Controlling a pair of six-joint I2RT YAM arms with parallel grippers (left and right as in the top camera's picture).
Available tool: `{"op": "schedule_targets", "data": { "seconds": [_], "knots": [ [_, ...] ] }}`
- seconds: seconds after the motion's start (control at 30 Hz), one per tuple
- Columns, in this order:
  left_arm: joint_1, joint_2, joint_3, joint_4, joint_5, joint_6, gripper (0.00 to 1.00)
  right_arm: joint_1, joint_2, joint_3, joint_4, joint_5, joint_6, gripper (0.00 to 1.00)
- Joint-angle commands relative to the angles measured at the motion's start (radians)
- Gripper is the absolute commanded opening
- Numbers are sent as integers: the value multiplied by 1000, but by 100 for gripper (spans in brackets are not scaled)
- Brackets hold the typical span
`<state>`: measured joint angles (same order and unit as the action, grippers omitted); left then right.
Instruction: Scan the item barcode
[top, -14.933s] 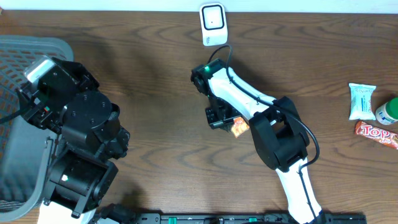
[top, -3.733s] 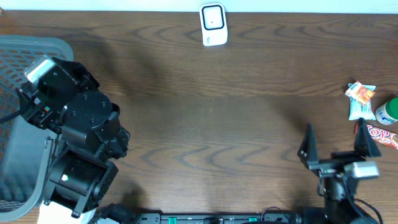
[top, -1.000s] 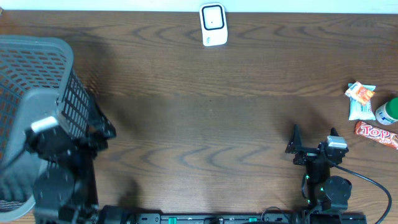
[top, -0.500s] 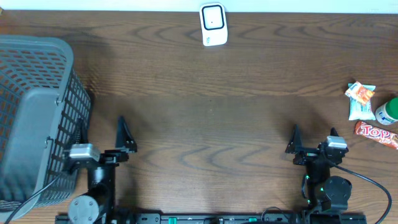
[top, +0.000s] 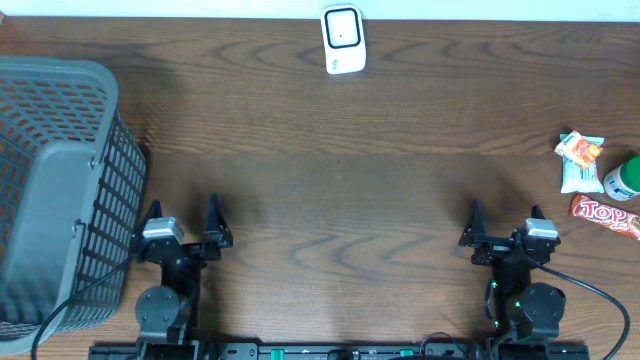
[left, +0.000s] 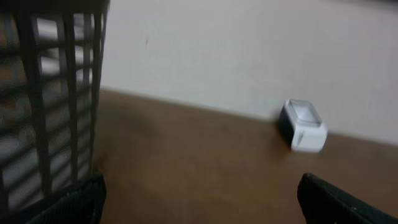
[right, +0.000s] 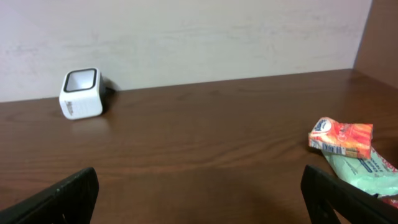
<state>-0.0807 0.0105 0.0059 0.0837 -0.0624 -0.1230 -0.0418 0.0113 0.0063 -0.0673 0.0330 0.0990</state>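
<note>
bottle (top: 625, 178), Top bar (top: 608, 214) cut by R edge | L wrist view blurred | basket (top: 60, 190) L, scanner (top: 342, 38) rear | left gripper (top: 183, 216) + right gripper (top: 505, 216) jaws apart

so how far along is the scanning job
Done, apparently: the orange packet, held by the right claw earlier, now lies on the white packet. In hand: nothing; left claw and right claw sit open and empty. Left: possibly the Top bar and bottle.
</note>
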Motion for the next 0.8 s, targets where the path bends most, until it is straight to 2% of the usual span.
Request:
{"op": "schedule_targets", "data": {
  "seconds": [0.0,0.17,0.77],
  "knots": [
    [-4,-9,-2,-56,-20,12,98,2,-6,-1,-5,-5,9,99],
    [-4,-9,-2,-154,-18,-50,98,2,-6,-1,-5,-5,9,99],
    [-27,-6,-2,-151,-16,-51,98,2,-6,-1,-5,-5,9,99]
  ]
}}
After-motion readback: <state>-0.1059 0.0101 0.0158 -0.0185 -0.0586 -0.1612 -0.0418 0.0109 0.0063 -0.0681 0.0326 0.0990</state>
